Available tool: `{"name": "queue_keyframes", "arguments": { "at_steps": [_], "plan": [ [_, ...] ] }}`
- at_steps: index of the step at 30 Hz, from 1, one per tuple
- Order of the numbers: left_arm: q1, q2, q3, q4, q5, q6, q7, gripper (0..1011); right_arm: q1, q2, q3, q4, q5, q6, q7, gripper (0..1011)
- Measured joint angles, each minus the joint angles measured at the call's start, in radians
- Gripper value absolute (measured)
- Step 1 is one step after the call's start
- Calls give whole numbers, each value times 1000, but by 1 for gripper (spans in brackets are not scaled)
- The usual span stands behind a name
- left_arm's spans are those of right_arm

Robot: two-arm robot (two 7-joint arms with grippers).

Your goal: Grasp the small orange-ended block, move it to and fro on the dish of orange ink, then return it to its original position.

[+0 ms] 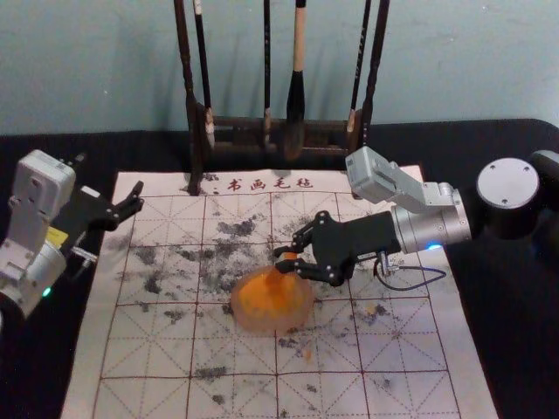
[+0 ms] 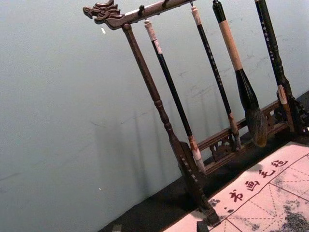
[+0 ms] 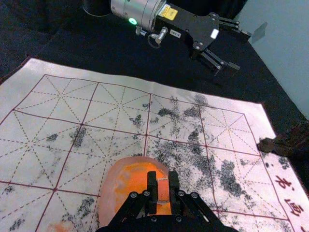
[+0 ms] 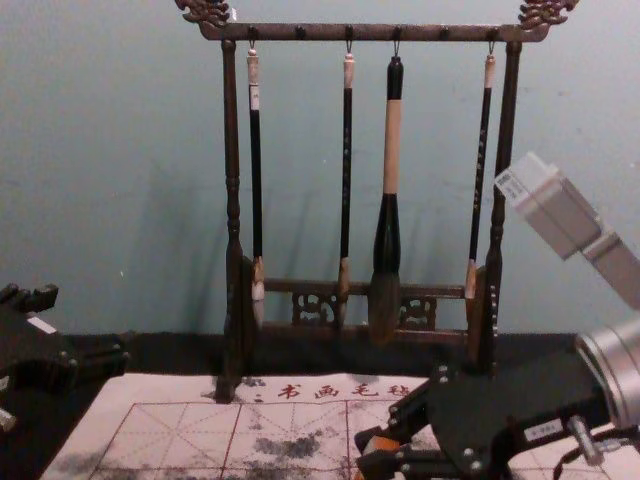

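My right gripper (image 1: 285, 260), reaching in from the right, is shut on the small block (image 1: 287, 257) at the upper edge of the dish of orange ink (image 1: 247, 319). In the right wrist view, the gripper (image 3: 163, 180) pinches the block (image 3: 163, 190) over the orange-filled dish (image 3: 108, 193); whether its lower end touches the ink is hidden. The chest view shows the block's orange part (image 4: 380, 444) between the fingers. My left gripper (image 1: 138, 201) idles open at the left edge of the mat, fingertips also low in the left wrist view (image 2: 159, 227).
A white gridded mat (image 1: 148, 349) with dark ink smudges lies on the black-covered table (image 1: 52, 367). Behind it stands a dark wooden rack (image 4: 232, 200) with several hanging brushes, including a thick one (image 4: 390, 150).
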Motion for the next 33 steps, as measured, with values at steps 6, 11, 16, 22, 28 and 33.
{"name": "queue_keyframes", "arguments": {
  "at_steps": [6, 11, 16, 22, 28, 33],
  "plan": [
    [0, 0, 0, 0, 0, 0, 0, 1001, 0, 12, -3, -17, -7, 6, -2, 148],
    [0, 0, 0, 0, 0, 0, 0, 1001, 0, 22, -6, -31, -12, 10, -4, 148],
    [0, 0, 0, 0, 0, 0, 0, 1002, 0, 29, -9, -40, -15, 12, -4, 148],
    [0, 0, 0, 0, 0, 0, 0, 1001, 0, 36, -13, -51, -18, 15, -2, 148],
    [0, 0, 0, 0, 0, 0, 0, 1001, 1, 43, -19, -66, -19, 15, 5, 148],
    [0, 0, 0, 0, 0, 0, 0, 1001, -4, 51, -23, -87, -16, 17, 9, 148]
  ]
}}
